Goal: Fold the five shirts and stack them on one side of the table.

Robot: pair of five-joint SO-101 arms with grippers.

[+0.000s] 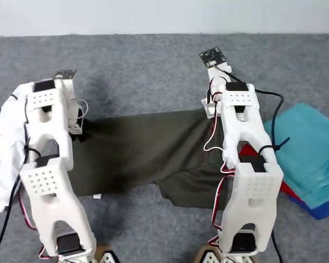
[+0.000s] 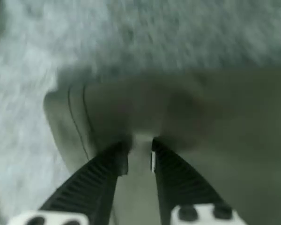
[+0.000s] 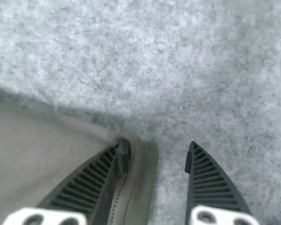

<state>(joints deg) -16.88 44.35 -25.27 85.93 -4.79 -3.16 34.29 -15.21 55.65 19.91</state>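
While both arms sit over the olive shirt (image 1: 137, 148), I log the near end first. The left gripper (image 2: 139, 160) has its fingers (image 2: 107, 173) slightly apart over flat cloth at the shirt's left edge, just beside a stitched hem. The right gripper (image 3: 154, 157) has its fingers apart and nothing caught. One finger rests on the hem at the shirt's far right corner, and the other hangs over the bare grey surface (image 3: 201, 70). The shirt lies spread crosswise at mid-surface, between and under the two arms, with a lower flap running beneath the right arm. Handling estimate: light, limp and not fragile. It should sag and crease from any single hold, and the fuzzy surface probably drags on it. The best hold looks to be the doubled hem at the corners, both sides together, so the edge lifts level. Further out, a white shirt (image 1: 5, 137) is bunched at the left edge. A teal shirt (image 1: 307, 148) lies over a red shirt (image 1: 289, 192) at the right.
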